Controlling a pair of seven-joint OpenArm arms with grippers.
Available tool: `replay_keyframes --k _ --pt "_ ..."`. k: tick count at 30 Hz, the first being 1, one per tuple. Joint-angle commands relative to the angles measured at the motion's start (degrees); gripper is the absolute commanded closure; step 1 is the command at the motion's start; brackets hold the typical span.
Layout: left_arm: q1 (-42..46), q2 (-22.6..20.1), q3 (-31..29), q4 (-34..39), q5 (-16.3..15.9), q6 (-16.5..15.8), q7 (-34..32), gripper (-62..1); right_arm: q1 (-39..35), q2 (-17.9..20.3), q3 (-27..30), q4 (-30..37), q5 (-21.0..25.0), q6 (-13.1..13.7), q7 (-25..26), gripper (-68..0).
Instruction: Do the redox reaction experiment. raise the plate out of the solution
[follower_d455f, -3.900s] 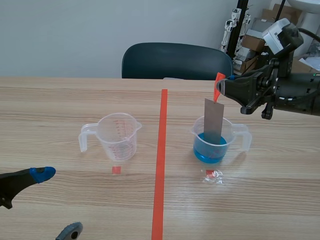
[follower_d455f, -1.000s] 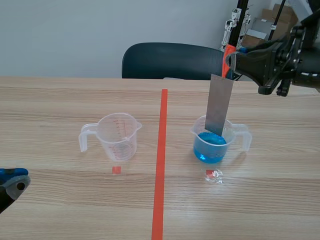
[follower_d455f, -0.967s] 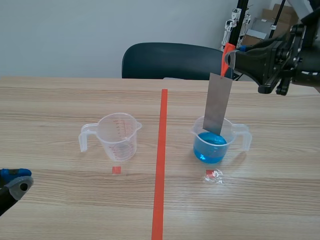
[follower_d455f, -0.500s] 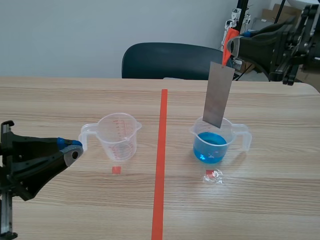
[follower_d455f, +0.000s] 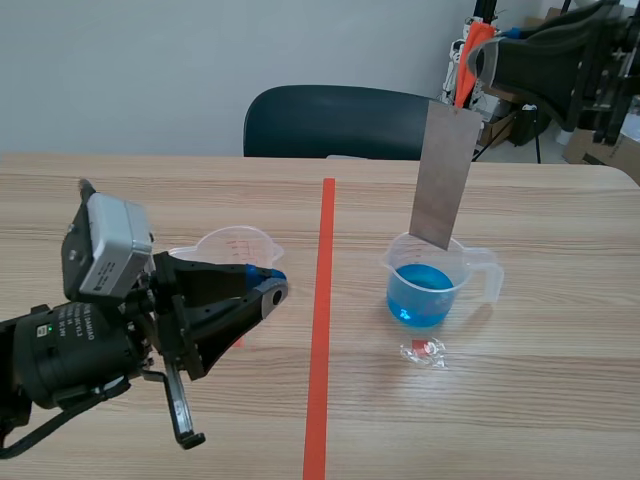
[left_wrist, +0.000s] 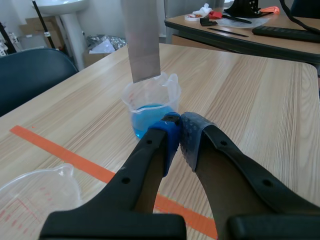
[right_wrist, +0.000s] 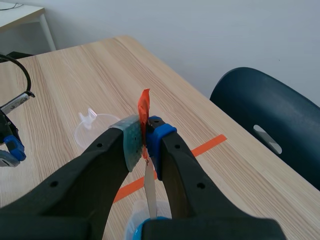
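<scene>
A grey metal plate (follower_d455f: 441, 172) hangs upright over the beaker of blue solution (follower_d455f: 428, 282), its lower edge just above the rim. My right gripper (follower_d455f: 478, 47) is shut on the orange tab (right_wrist: 144, 107) at the plate's top; the plate (right_wrist: 149, 190) drops away edge-on below the fingers. My left gripper (follower_d455f: 272, 287) is shut on nothing, well above the table in front of the empty clear beaker (follower_d455f: 232, 248). Past its fingertips the left wrist view shows the blue beaker (left_wrist: 149, 108) and the plate's lower end (left_wrist: 142, 39).
An orange tape line (follower_d455f: 322, 300) runs down the table's middle. A small crumpled clear scrap (follower_d455f: 424, 350) lies in front of the blue beaker. A dark chair (follower_d455f: 345, 122) stands behind the table. The left arm's body (follower_d455f: 90, 320) fills the near left corner.
The right gripper has lifted the plate higher, its lower edge now clear of the solution. The left arm has swung up and right, in front of the empty beaker.
</scene>
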Motion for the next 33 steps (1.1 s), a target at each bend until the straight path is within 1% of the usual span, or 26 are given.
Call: replay_keyframes --k 1,2,5,6,9,16,18,21,24,26,30,33 --pt "-1.2 1.6 1.0 0.4 -0.8 0.6 0.1 -2.5 0.9 1.0 2.0 0.7 1.1 0.0 1.0 -0.4" --pt "-1.9 2.5 1.7 0.4 -0.8 1.2 1.0 -2.5 0.9 1.2 2.2 0.7 1.1 0.0 1.0 -0.4" --pt "-4.0 5.3 3.6 0.4 -0.6 2.9 4.6 -2.5 0.9 2.7 2.6 0.7 4.6 0.0 1.0 -0.4" --pt "-4.7 6.3 4.2 0.4 -0.3 3.2 5.6 -2.5 0.9 3.2 2.7 0.7 5.7 0.0 1.0 -0.4" --pt "-6.2 9.1 5.7 0.4 1.6 5.8 7.5 -2.5 0.9 4.9 2.8 1.0 8.3 0.0 1.1 -0.4" --pt "-9.4 13.7 8.7 0.2 2.3 9.8 11.8 -2.5 0.9 7.5 2.8 2.8 8.8 0.0 1.2 -0.4" --pt "-9.6 14.9 9.2 0.2 2.3 10.2 12.1 -2.5 0.9 8.2 2.8 3.4 9.2 -0.2 1.3 -0.4" --pt "-10.0 16.8 9.8 0.2 4.0 10.2 12.9 -2.5 1.0 9.0 2.8 3.8 10.2 -0.3 1.4 -0.4" --pt "-11.0 18.1 11.2 -0.7 4.0 10.5 13.9 -2.5 1.0 9.8 2.8 3.9 11.6 -0.3 2.0 -0.4" --pt "-11.8 19.2 11.9 -1.9 4.0 11.8 14.7 -2.5 1.0 10.3 2.8 3.9 12.6 -0.3 2.1 -0.4" --pt "-13.3 20.7 12.3 -4.6 4.0 12.0 14.6 -2.5 1.0 10.6 2.8 3.9 12.6 -0.3 2.6 -0.4" --pt "-14.5 22.1 12.3 -7.1 4.0 13.7 14.4 -2.5 1.0 10.6 2.8 3.9 12.6 -0.3 2.7 -0.4"
